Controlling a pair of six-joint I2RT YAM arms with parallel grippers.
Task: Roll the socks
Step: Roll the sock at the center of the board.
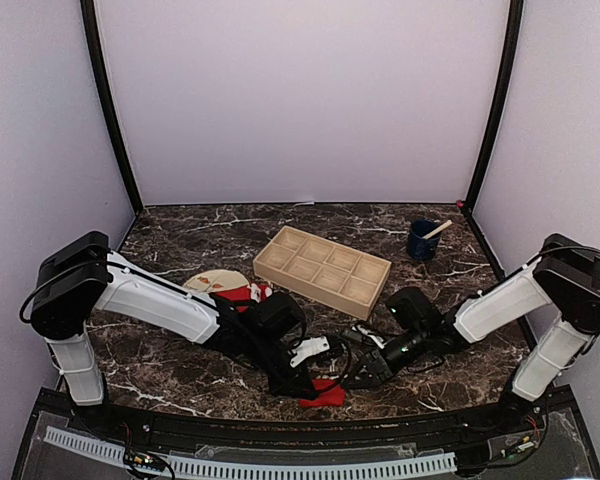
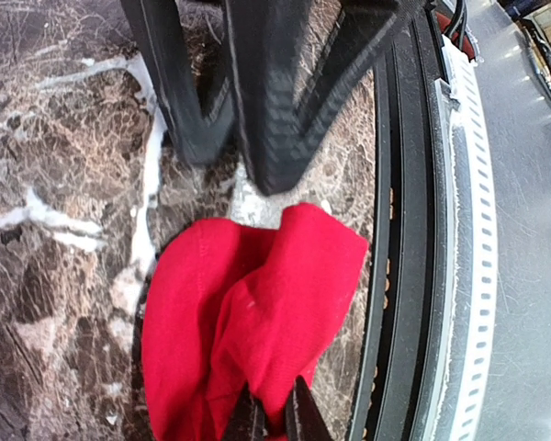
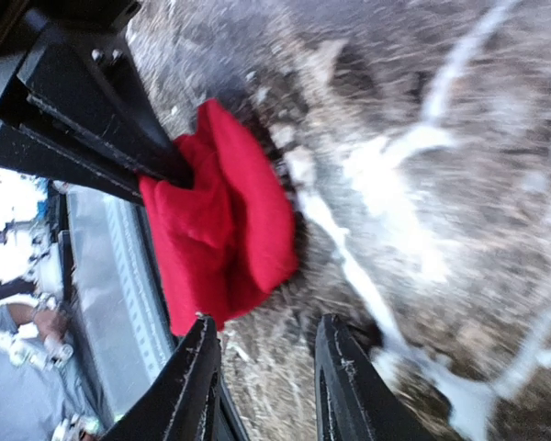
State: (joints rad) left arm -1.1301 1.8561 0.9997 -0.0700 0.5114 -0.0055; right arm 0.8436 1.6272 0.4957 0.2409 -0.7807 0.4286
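Pinching red sock (image 2: 257, 312) on surface (image 1: 180, 240), arm-base side of wooden tray (image 1: 323, 265) | left hand (image 2: 274, 404) clamped on its bunched end | right hand (image 3: 268, 326) apart, empty, sock just beside, outside its gap

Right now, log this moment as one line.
left fingers: shut on red sock | right fingers: open, empty | red sock: bunched on table

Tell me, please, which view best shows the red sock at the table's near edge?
The left wrist view: the red sock is large and sharp, pinched by the left gripper. The right wrist view shows it blurred; the top external view shows only a small, partly hidden red patch.
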